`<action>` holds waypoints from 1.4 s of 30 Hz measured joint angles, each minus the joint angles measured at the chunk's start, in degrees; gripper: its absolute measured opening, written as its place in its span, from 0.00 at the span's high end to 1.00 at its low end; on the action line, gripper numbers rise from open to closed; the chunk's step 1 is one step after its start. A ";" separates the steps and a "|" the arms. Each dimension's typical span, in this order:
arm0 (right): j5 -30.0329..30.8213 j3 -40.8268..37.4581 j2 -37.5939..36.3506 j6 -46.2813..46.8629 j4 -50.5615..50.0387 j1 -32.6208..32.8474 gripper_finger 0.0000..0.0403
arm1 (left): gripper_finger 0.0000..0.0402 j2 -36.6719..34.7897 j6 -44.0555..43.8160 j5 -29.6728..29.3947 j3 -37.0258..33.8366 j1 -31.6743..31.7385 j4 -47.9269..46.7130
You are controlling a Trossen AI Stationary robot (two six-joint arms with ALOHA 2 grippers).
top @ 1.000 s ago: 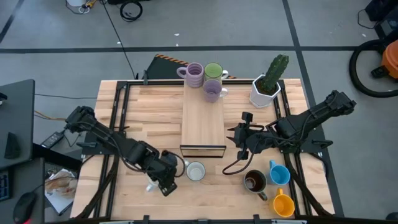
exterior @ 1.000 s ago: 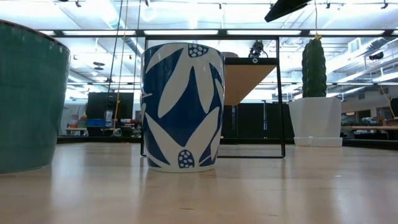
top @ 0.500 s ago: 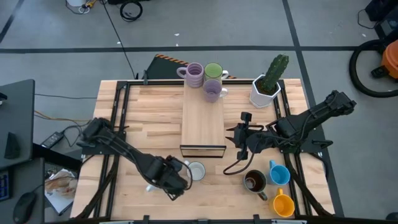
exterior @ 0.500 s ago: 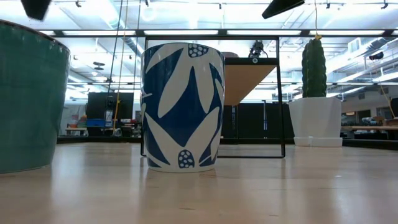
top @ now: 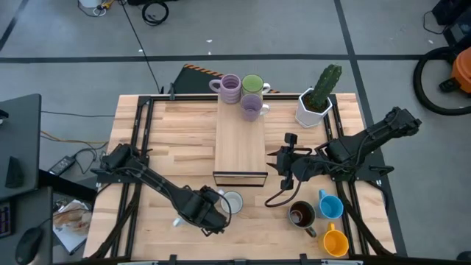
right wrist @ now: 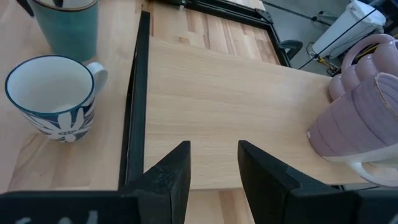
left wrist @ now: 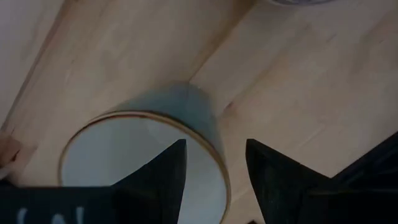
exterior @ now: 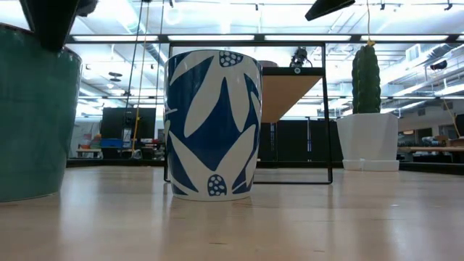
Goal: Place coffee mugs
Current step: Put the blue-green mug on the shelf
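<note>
A teal mug (left wrist: pixel 143 155) with a white inside stands on the table near its near edge, beside a white mug with blue leaves (top: pixel 232 202). My left gripper (left wrist: pixel 216 144) is open right above the teal mug's rim, one finger over the hollow and one outside the wall; it hides this mug in the high view. Both show in the low view: gripper (exterior: pixel 51 25), teal mug (exterior: pixel 32 116). Two lilac mugs (top: pixel 230 88) and a green one (top: pixel 252 84) stand on the wooden shelf's far end. My right gripper (top: pixel 285 163) waits open, right of the shelf.
The wooden shelf (top: pixel 239 143) on a black frame fills the table's middle. A brown mug (top: pixel 302 215), a blue mug (top: pixel 330 204) and an orange mug (top: pixel 335 243) stand near the right near corner. A white pot with a cactus (top: pixel 315 103) stands far right.
My left gripper has come down to just above the teal mug's rim; in the low view it has dropped into the picture from above. The mugs have stayed in place.
</note>
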 joint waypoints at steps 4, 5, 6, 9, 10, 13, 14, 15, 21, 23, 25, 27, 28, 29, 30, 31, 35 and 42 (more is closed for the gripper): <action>-0.21 0.02 0.00 0.04 0.04 0.00 0.66 | 0.59 0.95 0.97 0.50 -1.55 -0.08 0.75; -0.38 0.02 0.02 0.02 -0.04 0.00 0.66 | 0.60 0.96 1.10 0.77 -2.57 -0.10 1.21; -0.39 0.02 0.02 0.04 0.02 0.00 0.66 | 0.61 0.96 1.11 1.36 -3.74 -0.26 1.63; -0.43 0.02 0.02 0.43 -0.17 0.00 0.66 | 0.66 0.96 1.14 1.79 -5.99 -0.37 2.54; -0.41 0.02 0.02 0.44 -0.08 0.00 0.66 | 0.67 0.96 1.40 1.85 -6.42 -0.39 2.79; -0.43 0.02 0.02 0.45 -0.07 0.00 0.66 | 0.72 0.94 2.69 1.68 -7.42 -0.37 3.89; -0.41 0.02 0.02 0.45 -0.01 0.00 0.66 | 0.74 0.94 3.21 1.58 -7.45 -0.37 3.90; -0.43 0.02 0.02 0.45 -0.09 0.00 0.66 | 0.77 0.94 4.07 1.54 -7.45 -0.37 3.93; -0.43 0.02 0.02 0.47 -0.03 0.00 0.66 | 0.93 -0.15 12.03 1.63 -7.40 -0.42 2.43; -0.41 0.02 0.02 0.50 -0.01 0.00 0.66 | 0.93 -1.74 13.94 1.82 -7.38 -0.37 0.56; -0.43 0.02 0.02 0.54 -0.03 0.00 0.66 | 0.93 -3.92 15.39 1.18 -7.38 -0.27 -2.15; -0.42 0.02 0.02 0.69 -0.01 0.00 0.66 | 0.93 -6.62 16.53 0.74 -7.36 0.14 -5.67; -0.43 0.02 0.02 0.75 -0.05 0.00 0.66 | 0.93 -8.02 17.74 0.24 -7.36 0.44 -7.30; -0.43 0.02 0.02 0.85 -0.02 0.00 0.66 | 0.93 -9.55 19.42 -0.35 -7.36 0.79 -8.48; -0.41 0.02 0.00 0.86 -0.01 0.00 0.66 | 0.93 -10.92 21.38 -1.36 -7.34 1.34 -9.28; -0.41 0.02 0.02 0.82 -0.02 0.00 0.66 | 0.93 -12.28 23.87 -2.45 -7.32 2.06 -9.81; -0.41 0.02 0.00 0.76 0.06 0.00 0.66 | 0.93 -16.88 33.08 -6.78 -7.32 6.08 -12.36; -0.41 0.02 0.00 0.54 -0.23 -0.56 0.66 | 0.93 -20.53 48.84 -8.10 -7.30 17.99 -14.21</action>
